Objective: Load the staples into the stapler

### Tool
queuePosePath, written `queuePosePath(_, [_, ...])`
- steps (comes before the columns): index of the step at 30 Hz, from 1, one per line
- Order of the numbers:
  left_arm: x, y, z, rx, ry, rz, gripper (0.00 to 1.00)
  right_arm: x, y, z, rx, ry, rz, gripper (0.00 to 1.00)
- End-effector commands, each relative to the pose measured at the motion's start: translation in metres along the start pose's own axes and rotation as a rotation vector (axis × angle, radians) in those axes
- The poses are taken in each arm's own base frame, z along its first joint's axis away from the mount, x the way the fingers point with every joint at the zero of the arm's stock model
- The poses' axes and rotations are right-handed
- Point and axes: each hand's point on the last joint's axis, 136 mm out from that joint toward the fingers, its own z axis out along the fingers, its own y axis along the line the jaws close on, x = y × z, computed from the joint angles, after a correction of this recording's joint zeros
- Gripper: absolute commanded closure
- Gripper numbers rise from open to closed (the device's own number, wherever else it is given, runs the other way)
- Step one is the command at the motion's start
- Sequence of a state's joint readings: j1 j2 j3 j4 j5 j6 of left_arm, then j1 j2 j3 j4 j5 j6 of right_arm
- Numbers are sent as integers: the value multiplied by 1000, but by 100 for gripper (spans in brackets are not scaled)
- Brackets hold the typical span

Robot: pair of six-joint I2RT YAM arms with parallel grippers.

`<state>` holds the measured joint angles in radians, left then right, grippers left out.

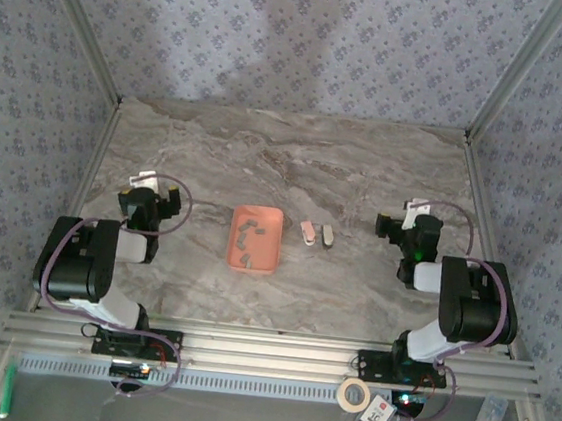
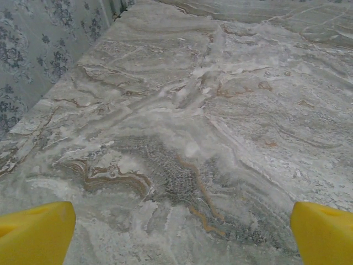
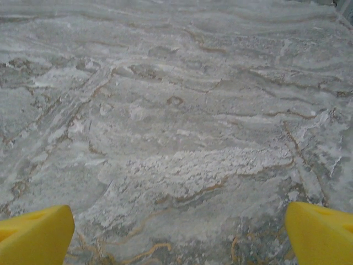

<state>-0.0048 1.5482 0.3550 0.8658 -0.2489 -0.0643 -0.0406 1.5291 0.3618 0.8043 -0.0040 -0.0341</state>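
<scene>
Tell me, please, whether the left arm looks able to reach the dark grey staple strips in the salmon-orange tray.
Probably yes: the open left gripper sits beside the salmon-orange tray, bare marble table between; staples lie uncovered.

salmon tray holding dark staples on marble table; pink stapler and grey piece just right

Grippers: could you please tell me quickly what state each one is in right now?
Left gripper: open, jaws wide, holding nothing.
Right gripper: open, jaws wide, holding nothing.
</scene>
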Motion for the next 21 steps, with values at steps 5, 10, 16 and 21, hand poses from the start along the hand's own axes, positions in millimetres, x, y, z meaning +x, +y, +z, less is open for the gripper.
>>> queuePosePath(5, [-19,-6,1,29,-46,-17,0,-18,0,2,-10,-53,18,0])
queuePosePath(10, [-18,-6,1,30,-46,-16,0,-18,-1,2,-9,-53,18,0])
queuePosePath(16, [-19,-6,2,29,-46,-19,0,-17,-1,2,-8,-52,18,0])
queuePosePath(21, [-19,-6,1,30,-46,-16,0,-18,0,2,-9,-53,18,0])
